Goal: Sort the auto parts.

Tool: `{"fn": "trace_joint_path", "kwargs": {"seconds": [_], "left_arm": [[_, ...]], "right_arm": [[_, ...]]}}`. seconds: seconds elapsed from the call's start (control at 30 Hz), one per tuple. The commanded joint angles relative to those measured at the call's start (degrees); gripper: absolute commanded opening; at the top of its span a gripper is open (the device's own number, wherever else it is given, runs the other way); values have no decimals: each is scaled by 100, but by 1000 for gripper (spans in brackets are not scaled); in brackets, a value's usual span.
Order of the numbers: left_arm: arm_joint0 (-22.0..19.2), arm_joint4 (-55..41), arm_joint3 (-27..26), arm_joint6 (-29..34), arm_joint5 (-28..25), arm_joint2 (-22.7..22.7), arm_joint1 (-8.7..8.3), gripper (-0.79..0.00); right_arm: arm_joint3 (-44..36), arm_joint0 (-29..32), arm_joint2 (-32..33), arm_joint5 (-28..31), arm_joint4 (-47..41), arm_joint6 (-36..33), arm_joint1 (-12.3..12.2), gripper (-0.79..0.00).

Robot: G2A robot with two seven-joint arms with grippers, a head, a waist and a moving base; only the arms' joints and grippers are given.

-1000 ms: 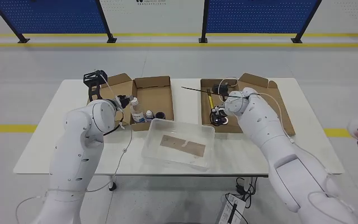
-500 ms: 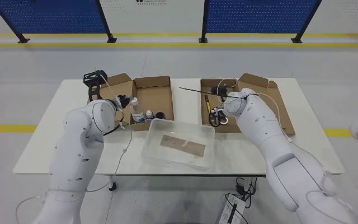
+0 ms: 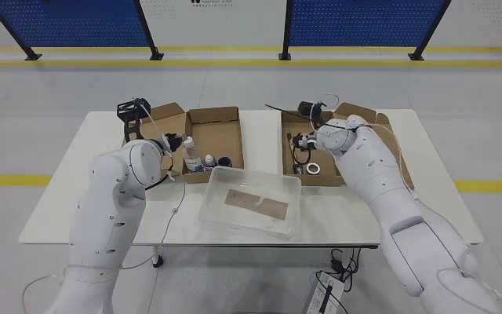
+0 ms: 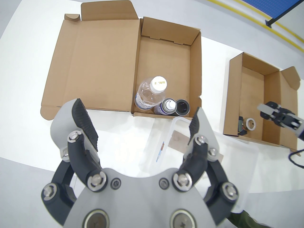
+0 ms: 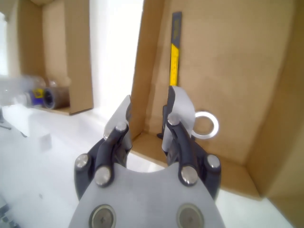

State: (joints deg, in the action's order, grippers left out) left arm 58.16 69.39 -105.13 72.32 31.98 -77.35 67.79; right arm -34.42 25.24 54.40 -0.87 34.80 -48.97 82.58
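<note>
Brown cardboard formed the two open boxes on the white table (image 3: 63, 173). The right gripper (image 5: 150, 98) hung low over a near corner of the right-hand brown cardboard box (image 5: 225, 60). Its jaws were parted by a narrow gap and held nothing, and the box's side wall showed between the fingers. Just outside one finger, on the box floor, lay the silver metal ring (image 5: 206, 125). Straight ahead of that fingertip the yellow-and-black flat bar (image 5: 175, 55) ran along the wall.

The left gripper (image 4: 137, 107) hung higher, its jaws spread wide and empty. Ahead of its fingertips, in a near corner of the left-hand brown cardboard box (image 4: 163, 67), stood three things close together in a row: the clear plastic bottle with a white cap (image 4: 152, 93), the blue-labelled spray can (image 4: 166, 106) and the black cylinder (image 4: 182, 107). Beneath its jaws sat the clear plastic bin (image 4: 237, 157), with a brown card strip (image 3: 256, 203) in it.
</note>
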Motion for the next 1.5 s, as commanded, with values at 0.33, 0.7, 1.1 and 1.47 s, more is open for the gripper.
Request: {"fn": "trace_joint_path", "kwargs": {"seconds": [0.33, 0.7, 1.1, 1.47], "left_arm": [[0, 0, 0, 0, 0, 0, 0, 0], [0, 0, 0, 0, 0, 0, 0, 0], [0, 0, 0, 0, 0, 0, 0, 0], [0, 0, 0, 0, 0, 0, 0, 0]], "right_arm": [[-5070, 2759, 1819, -868, 269, -237, -757, -548], [-7072, 4648, 3292, -532, -981, 282, -951, -554], [-7965, 5854, 4129, -182, -1742, 590, -1046, -483], [-7960, 5860, 4135, -166, -1756, 579, -1049, -91]]}}
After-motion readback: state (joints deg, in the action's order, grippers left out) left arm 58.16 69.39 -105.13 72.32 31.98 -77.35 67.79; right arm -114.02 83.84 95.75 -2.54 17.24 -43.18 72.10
